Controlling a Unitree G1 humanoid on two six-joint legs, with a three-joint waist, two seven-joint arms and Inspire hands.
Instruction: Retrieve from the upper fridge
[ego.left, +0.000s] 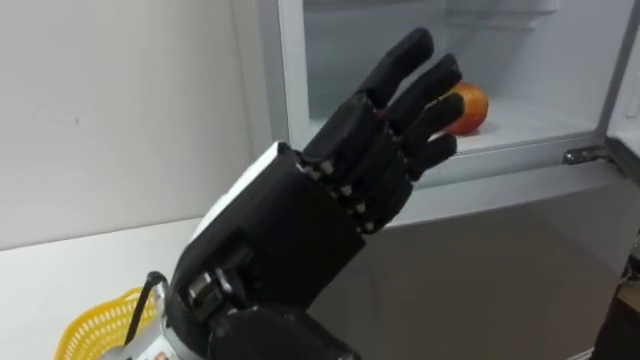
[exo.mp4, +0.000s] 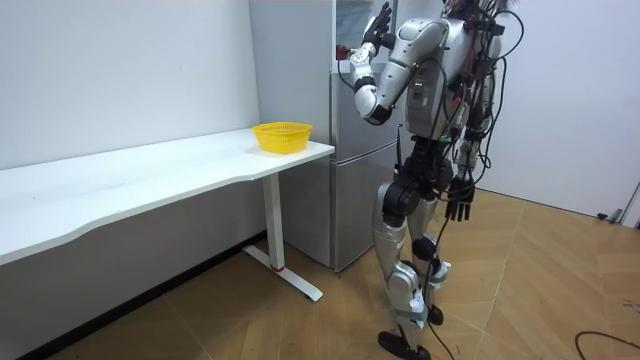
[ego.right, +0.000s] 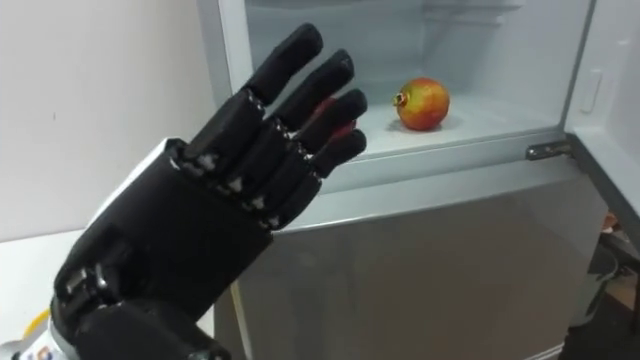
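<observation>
Your left hand (ego.right: 250, 160) is up in front of the open upper fridge, fingers (ego.right: 295, 50) straight and spread, holding nothing. The red fruit (ego.right: 422, 104) stands on the shelf (ego.right: 480, 128) beyond the fingertips and off to their right, clear of them and untouched. Your right hand (exo.mp4: 458, 207) hangs at the robot's side in the room view; I cannot tell its state.

The main risk is the fruit itself. It is round and stands free on a smooth shelf, so if straight fingers arrive first you will likely knock it deeper in or roll it along the shelf. Bring the palm in beside it and close around it rather than poking at it.

The fridge frame (ego.right: 222, 40) is just beside the hand on its left. A careless swing could clip the knuckles on it.

In the left eye view your own fingertips half hide the fruit, so judge the gap from the right eye view.

The yellow basket (ego.left: 95, 325) on the counter (exo.mp4: 150, 170) lies behind and below the wrist. With a loose hold, the fruit could slip out on the way there.
</observation>
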